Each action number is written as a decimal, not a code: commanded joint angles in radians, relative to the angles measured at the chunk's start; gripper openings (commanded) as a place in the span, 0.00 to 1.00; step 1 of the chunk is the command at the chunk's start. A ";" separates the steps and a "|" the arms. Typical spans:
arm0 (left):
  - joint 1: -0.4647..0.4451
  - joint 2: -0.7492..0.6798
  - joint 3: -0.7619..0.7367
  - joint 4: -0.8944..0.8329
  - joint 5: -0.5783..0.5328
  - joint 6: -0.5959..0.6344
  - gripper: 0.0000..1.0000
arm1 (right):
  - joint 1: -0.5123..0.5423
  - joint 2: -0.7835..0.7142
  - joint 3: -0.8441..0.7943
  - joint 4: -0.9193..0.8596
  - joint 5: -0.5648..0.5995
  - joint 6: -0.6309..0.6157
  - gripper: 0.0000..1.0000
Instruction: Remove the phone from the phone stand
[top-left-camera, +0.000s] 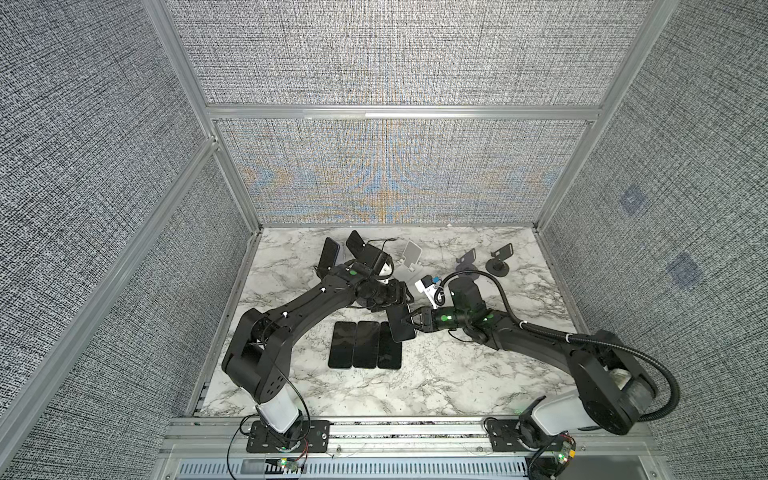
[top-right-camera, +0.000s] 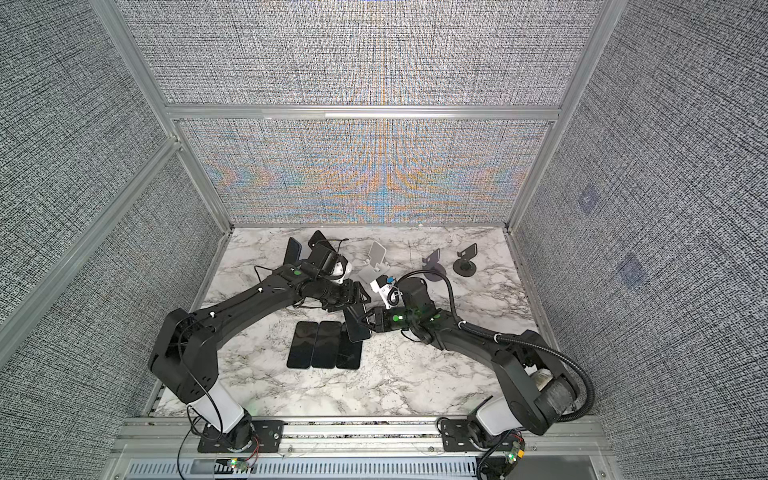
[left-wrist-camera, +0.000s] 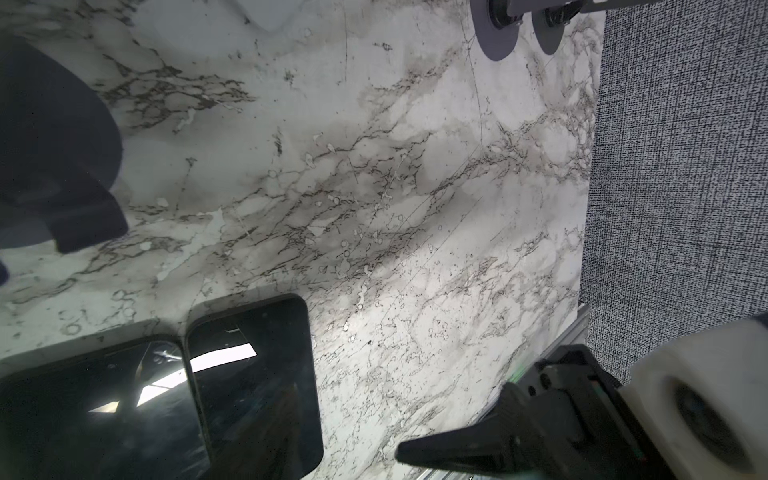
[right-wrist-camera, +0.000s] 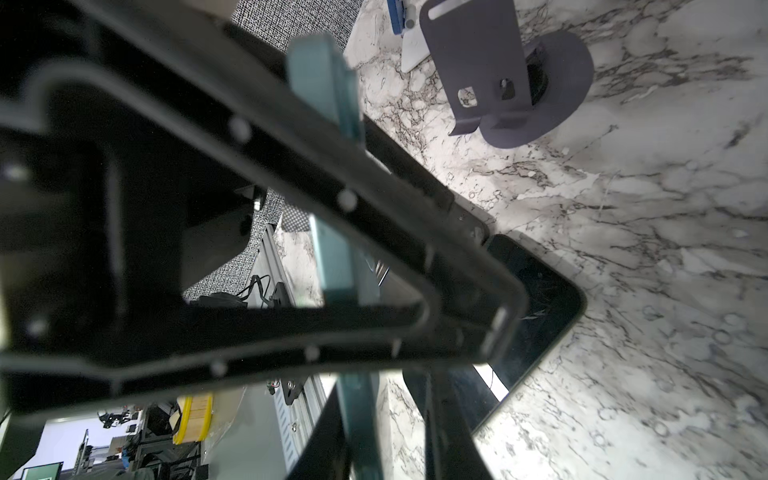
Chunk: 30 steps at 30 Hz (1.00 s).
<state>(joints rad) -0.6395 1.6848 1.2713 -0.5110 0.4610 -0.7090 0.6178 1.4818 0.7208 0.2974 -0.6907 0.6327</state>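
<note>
Jaws of right gripper (top-left-camera: 409, 321) pinch the phone (top-left-camera: 399, 331) by its 3 o'clock edge, off the stands (top-left-camera: 411, 258), over the flat phones (top-left-camera: 365, 345), prob. to lay it alongside; left gripper (top-left-camera: 402, 296) at 12 grips it too.

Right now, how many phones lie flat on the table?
3, in one central row: left phone, middle phone, right phone, partly hidden under a fourth phone in the right end effector.

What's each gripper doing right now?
Left gripper: holding the phone too.
Right gripper: closed on the phone.
</note>
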 joint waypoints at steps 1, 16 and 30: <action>-0.003 0.004 -0.001 0.054 0.027 -0.022 0.49 | 0.008 0.020 -0.009 0.097 -0.020 0.040 0.20; -0.009 0.003 -0.019 0.080 0.023 -0.030 0.66 | 0.014 -0.006 -0.061 0.129 0.029 0.072 0.00; -0.008 -0.021 -0.070 0.127 0.021 -0.050 0.99 | 0.013 -0.061 -0.168 0.171 0.116 0.153 0.00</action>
<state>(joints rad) -0.6479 1.6836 1.1992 -0.3950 0.4923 -0.7605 0.6300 1.4372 0.5701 0.4088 -0.6029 0.7540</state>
